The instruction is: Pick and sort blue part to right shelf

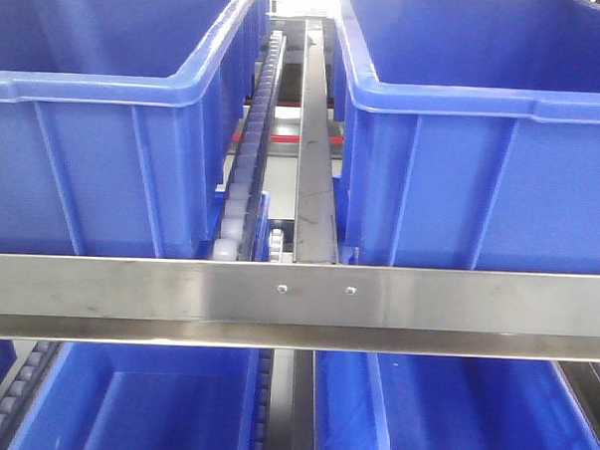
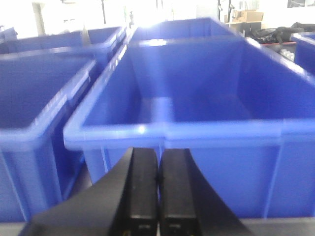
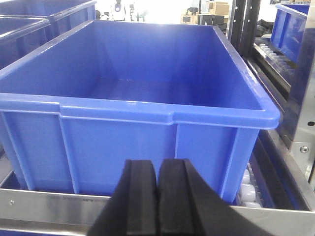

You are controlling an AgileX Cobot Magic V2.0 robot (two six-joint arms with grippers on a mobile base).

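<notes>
The blue part is out of view in every frame. The right shelf point(image 1: 178, 289) fills the front view: a brushed-steel front bar with two screws, white roller rails point(image 1: 244, 173) and large blue bins. My left gripper point(image 2: 159, 157) is shut with nothing between its black fingers, pointing at the front wall of an empty blue bin point(image 2: 197, 128). My right gripper point(image 3: 157, 169) is also shut and empty, hanging just in front of another empty blue bin point(image 3: 123, 113) above the steel bar point(image 3: 44, 204). Neither gripper shows in the front view.
Two blue bins sit on the upper level, left point(image 1: 97, 87) and right point(image 1: 485, 104), split by a steel divider rail point(image 1: 316, 166). More blue bins point(image 1: 153, 398) stand on the lower level. A steel upright point(image 3: 300, 113) and rollers point(image 3: 248, 189) flank the right bin.
</notes>
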